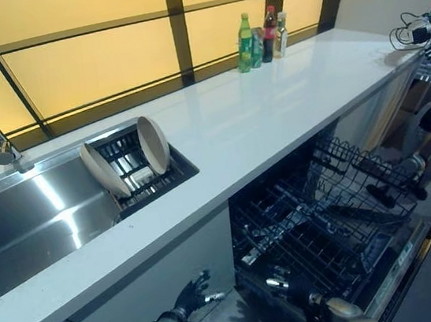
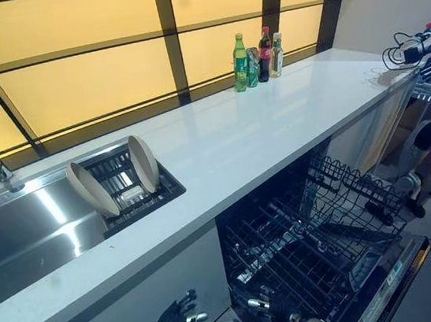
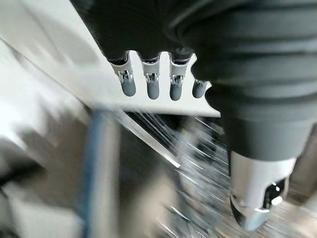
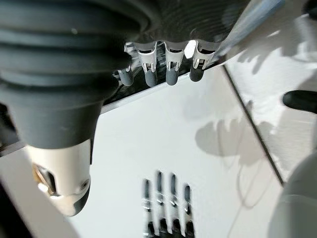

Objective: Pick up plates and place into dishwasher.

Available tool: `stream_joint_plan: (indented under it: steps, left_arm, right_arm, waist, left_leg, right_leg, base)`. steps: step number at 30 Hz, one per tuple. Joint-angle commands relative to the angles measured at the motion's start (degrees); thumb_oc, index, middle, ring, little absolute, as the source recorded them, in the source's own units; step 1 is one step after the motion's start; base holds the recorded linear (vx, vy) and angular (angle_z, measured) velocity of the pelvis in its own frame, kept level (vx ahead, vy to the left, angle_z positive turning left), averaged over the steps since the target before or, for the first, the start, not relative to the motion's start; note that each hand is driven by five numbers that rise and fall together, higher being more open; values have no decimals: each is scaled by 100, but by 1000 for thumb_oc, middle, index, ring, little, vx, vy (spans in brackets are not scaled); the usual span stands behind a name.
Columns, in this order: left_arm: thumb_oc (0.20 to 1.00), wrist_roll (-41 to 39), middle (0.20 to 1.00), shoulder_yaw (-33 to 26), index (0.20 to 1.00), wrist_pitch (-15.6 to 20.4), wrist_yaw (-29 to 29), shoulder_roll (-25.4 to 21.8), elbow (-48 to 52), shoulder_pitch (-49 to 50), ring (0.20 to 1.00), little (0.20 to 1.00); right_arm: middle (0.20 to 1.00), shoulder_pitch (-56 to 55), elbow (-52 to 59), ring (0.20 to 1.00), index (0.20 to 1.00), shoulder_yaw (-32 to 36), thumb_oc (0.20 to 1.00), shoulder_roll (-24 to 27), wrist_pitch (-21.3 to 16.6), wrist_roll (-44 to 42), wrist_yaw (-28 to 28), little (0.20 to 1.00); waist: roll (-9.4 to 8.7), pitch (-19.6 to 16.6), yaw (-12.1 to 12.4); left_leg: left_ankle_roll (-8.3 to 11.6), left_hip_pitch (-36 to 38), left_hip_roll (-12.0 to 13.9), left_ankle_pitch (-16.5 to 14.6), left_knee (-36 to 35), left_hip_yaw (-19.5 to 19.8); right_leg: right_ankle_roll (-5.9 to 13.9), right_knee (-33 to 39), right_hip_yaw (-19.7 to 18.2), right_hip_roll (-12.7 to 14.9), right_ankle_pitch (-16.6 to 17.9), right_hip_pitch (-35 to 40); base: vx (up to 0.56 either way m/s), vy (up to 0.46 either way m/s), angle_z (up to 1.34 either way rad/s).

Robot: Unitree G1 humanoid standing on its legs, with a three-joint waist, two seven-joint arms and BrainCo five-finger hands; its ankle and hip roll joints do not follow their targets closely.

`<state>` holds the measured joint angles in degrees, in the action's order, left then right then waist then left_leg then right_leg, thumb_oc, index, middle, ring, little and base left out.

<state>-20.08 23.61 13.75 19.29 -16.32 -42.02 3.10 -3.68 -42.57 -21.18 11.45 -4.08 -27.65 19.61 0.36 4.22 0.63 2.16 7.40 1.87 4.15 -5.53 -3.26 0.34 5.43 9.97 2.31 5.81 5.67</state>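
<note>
Over at the sink's drying rack point(image 1: 148, 179), two plates point(image 1: 153, 144) stand on edge, tilted, apart from each other. Below the white tabletop point(image 1: 272, 106) the dishwasher point(image 1: 389, 273) is open, its wire rack point(image 1: 318, 219) pulled out. Left robot hand point(image 1: 192, 295) hangs low by the cabinet front, fingers loose, holding nothing. Right robot hand point(image 4: 168, 69) hangs with straight fingers, empty too. Bottles point(image 1: 261, 37) stand by the window at the back.

Paired head views down over countertop point(image 1: 273, 114)
</note>
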Motion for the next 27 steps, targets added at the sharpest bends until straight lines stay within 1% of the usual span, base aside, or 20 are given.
stream_joint_plan:
  steps: [1, 2, 4, 5, 6, 7, 8, 9, 10, 12, 13, 15, 16, 17, 19, 20, 21, 23, 24, 27]
  left_arm:
    - [1000, -926, 1000, 153, 1000, 205, 2120, -276, 919, -467, 1000, 1000]
    - [1000, -1279, 1000, 162, 1000, 94, 2755, -359, 1201, -473, 1000, 1000]
    - [1000, -2078, 1000, 102, 1000, -213, 3635, -459, 1803, -530, 1000, 1000]
    - [1000, -2469, 1000, -93, 1000, -605, 4159, -441, 2305, -599, 1000, 1000]
    - [1000, -2896, 1000, -177, 1000, -779, 4592, -457, 2532, -647, 1000, 1000]
    - [1000, -3345, 1000, -260, 1000, -931, 4885, -425, 2803, -698, 1000, 1000]
    - [1000, -3933, 1000, -461, 1000, -1354, 5036, -291, 3316, -778, 1000, 1000]
    - [1000, -4124, 1000, -584, 1000, -1508, 5020, -159, 3619, -849, 1000, 1000]
    - [1000, -4187, 1000, -644, 1000, -1508, 4962, -64, 3765, -896, 1000, 1000]
    - [1000, -4700, 1000, -883, 1000, -1202, 4298, 27, 4353, -1120, 1000, 1000]
    - [1000, -4696, 1000, -981, 1000, -835, 3931, 43, 4517, -1182, 1000, 1000]
    - [1000, -4080, 1000, -1308, 1000, 34, 2621, -117, 4846, -1373, 1000, 1000]
    - [1000, -3790, 1000, -1506, 1000, 406, 2013, -362, 4944, -1466, 1000, 1000]
    - [1000, -2833, 1000, -1767, 1000, 1003, 927, -624, 4928, -1559, 1000, 1000]
    - [1000, -1302, 1000, -2195, 1000, 1479, -669, -1156, 4697, -1762, 1000, 1000]
    - [1000, -265, 1000, -2435, 1000, 1870, -1667, -1734, 4277, -1980, 1000, 1000]
    - [1000, 544, 1000, -2580, 1000, 1927, -2408, -2173, 4067, -2163, 1000, 1000]
    - [1000, 1288, 1000, -2777, 1000, 1687, -3405, -2917, 3487, -2444, 1000, 1000]
    - [1000, 1598, 1000, -2735, 1000, 1772, -3641, -3171, 3222, -2541, 1000, 1000]
    - [1000, 2509, 1000, -2626, 1000, 1522, -4543, -3859, 2807, -2677, 1000, 1000]
  right_arm:
    - [1000, 453, 554, 1000, 1000, 6, 1000, 253, 8, -119, -11, 1000]
    - [1000, 463, 552, 1000, 1000, 13, 1000, 300, 31, -86, 5, 1000]
    - [1000, 487, 514, 1000, 1000, 15, 1000, 327, 83, 3, 91, 1000]
    - [1000, 464, 452, 1000, 1000, 21, 1000, 307, 38, 63, 108, 1000]
    - [1000, 451, 412, 1000, 1000, 24, 1000, 289, 14, 88, 128, 1000]
    - [1000, 447, 346, 1000, 1000, 23, 1000, 261, -10, 98, 160, 1000]
    - [1000, 438, 236, 1000, 1000, 31, 1000, 187, -48, 136, 195, 1000]
    - [1000, 429, 157, 1000, 1000, 47, 1000, 128, -92, 160, 209, 1000]
    - [1000, 417, 120, 1000, 1000, 52, 1000, 84, -111, 174, 220, 1000]
    - [1000, 383, 26, 1000, 1000, 37, 1000, -48, -147, 225, 230, 1000]
    - [1000, 347, 61, 1000, 1000, 10, 1000, -84, -140, 265, 197, 1000]
    - [1000, 209, 252, 1000, 1000, -32, 1000, -135, -76, 342, 151, 1000]
    - [1000, 136, 380, 1000, 1000, -42, 1000, -123, -25, 327, 190, 1000]
    - [1000, 16, 609, 1000, 1000, -44, 1000, -107, 100, 219, 325, 1000]
    - [1000, -148, 829, 1000, 1000, -23, 1000, -73, 128, 79, 550, 1000]
    - [1000, -209, 1078, 1000, 1000, -43, 1000, 27, 159, -52, 621, 1000]
    - [1000, -244, 1242, 1000, 1000, -76, 1000, 105, 153, -184, 670, 1000]
    - [1000, -305, 1548, 1000, 1000, -140, 1000, 279, 138, -425, 714, 1000]
    - [1000, -331, 1684, 1000, 1000, -150, 1000, 351, 150, -500, 685, 1000]
    - [1000, -451, 2014, 1000, 1000, -85, 1000, 585, 179, -679, 727, 1000]
  waist:
    - [201, 561, -116]
    - [243, 565, -131]
    - [294, 561, -140]
    - [312, 540, -123]
    - [315, 531, -115]
    - [312, 515, -103]
    - [298, 477, -76]
    - [280, 458, -60]
    - [264, 440, -54]
    - [203, 383, -32]
    - [187, 373, -32]
    - [155, 348, -27]
    - [151, 338, -18]
    - [156, 329, -21]
    - [162, 285, -20]
    - [181, 248, -25]
    - [192, 214, -36]
    - [207, 158, -59]
    - [210, 143, -74]
    - [210, 160, -141]
  left_leg:
    - [-174, 32, -194, -640, 141, -10]
    - [-170, 33, -194, -638, 135, -14]
    - [-161, 50, -188, -641, 111, -25]
    - [-162, 65, -189, -649, 89, -16]
    - [-160, 75, -187, -656, 82, -10]
    - [-152, 84, -183, -663, 76, -6]
    - [-145, 107, -178, -680, 61, 0]
    - [-140, 125, -174, -698, 53, 13]
    - [-132, 133, -166, -709, 53, 19]
    - [-105, 158, -148, -726, 53, 58]
    - [-96, 168, -141, -734, 53, 68]
    - [-82, 172, -131, -736, 53, 96]
    - [-78, 170, -127, -727, 53, 114]
    - [-71, 176, -130, -716, 53, 141]
    - [-67, 170, -139, -708, 53, 156]
    - [-61, 160, -139, -708, 53, 151]
    - [-58, 144, -141, -699, 53, 153]
    - [-44, 104, -139, -663, 53, 129]
    - [-42, 85, -140, -656, 53, 115]
    - [-42, 45, -134, -617, 53, 47]
  right_leg:
    - [498, -227, 49, 409, -529, 94]
    - [498, -229, 46, 422, -532, 91]
    - [510, -210, 58, 447, -528, 109]
    - [512, -180, 71, 459, -522, 135]
    - [514, -164, 82, 467, -517, 154]
    - [519, -146, 91, 476, -511, 175]
    - [519, -133, 85, 479, -515, 201]
    - [521, -120, 78, 478, -519, 228]
    - [518, -110, 72, 473, -522, 246]
    - [521, -92, 61, 452, -538, 298]
    - [517, -89, 55, 446, -555, 317]
    - [526, -88, 71, 445, -581, 340]
    - [530, -89, 90, 450, -587, 350]
    - [535, -90, 103, 453, -595, 367]
    - [549, -85, 145, 455, -618, 386]
    - [556, -67, 181, 448, -632, 399]
    - [557, -63, 199, 440, -643, 397]
    - [558, -67, 220, 429, -649, 372]
    - [566, -67, 224, 423, -645, 355]
    - [570, -89, 210, 403, -630, 301]
  base:
    - [-20, 86, 0]
    - [-11, 86, 0]
    - [9, 62, 1]
    - [0, 0, 0]
    - [33, -3, 1]
    - [43, -21, 1]
    - [53, -29, 2]
    - [57, -45, 2]
    - [72, -82, 2]
    - [71, -86, 1]
    - [48, -43, 0]
    - [36, -28, -1]
    - [35, -6, 0]
    - [46, 8, 1]
    - [53, 22, 4]
    - [62, 30, 9]
    - [72, 29, 15]
    - [64, 25, 18]
    - [45, 24, 12]
    - [41, 31, 6]
